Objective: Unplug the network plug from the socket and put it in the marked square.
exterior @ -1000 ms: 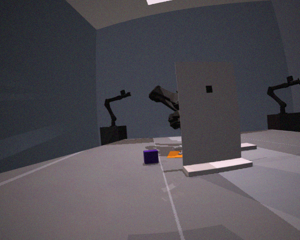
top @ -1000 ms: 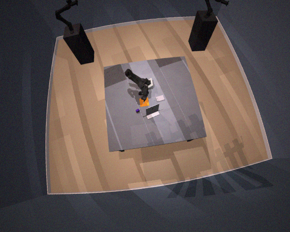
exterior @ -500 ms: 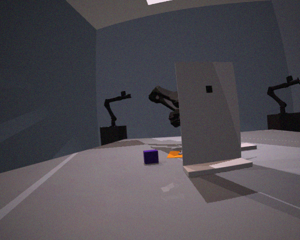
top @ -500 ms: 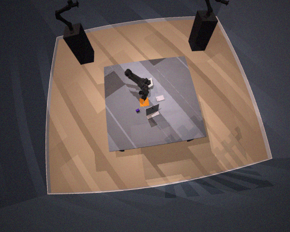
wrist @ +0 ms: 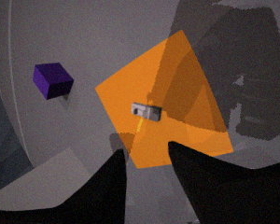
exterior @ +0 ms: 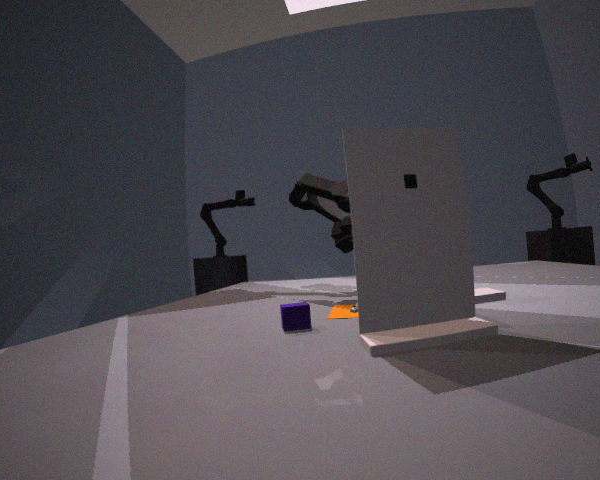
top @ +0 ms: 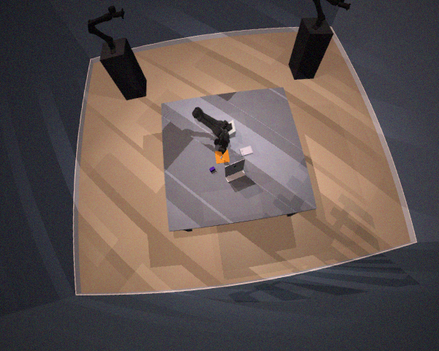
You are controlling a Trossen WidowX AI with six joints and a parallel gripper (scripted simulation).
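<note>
My gripper (wrist: 147,151): partly open, the two dark fingers apart with nothing between them; I hold nothing and hang above the worktop (wrist: 84,13).
Plug (wrist: 147,111): a small grey block lying flat on the orange square (wrist: 172,88), just ahead of my fingertips and below them, apart from both fingers. A thin yellowish streak runs from it toward me; I cannot tell what that is.
Orange square: spread on the worktop straight ahead of me, seen as a diamond; its nearest corner lies between my fingertips in the wrist view. My own shadow darkens its right half.
Plug within the square: it sits inside the orange area, near the middle, closer to the left edge than the right.
Purple cube (wrist: 52,80): on the worktop ahead of me and well to my left, clear of the orange square.
Upright panel (exterior: 409,227): grey, standing on a pale base plate (exterior: 429,335), beyond the square from me; from the exterior view it hides most of my gripper.
Socket (exterior: 410,180): a small dark square hole high on the panel.
My arm (top: 212,126): reaching across the worktop from its base toward the square, seen from the top view.
White slab (top: 246,151): flat on the worktop, off to one side of me.
</note>
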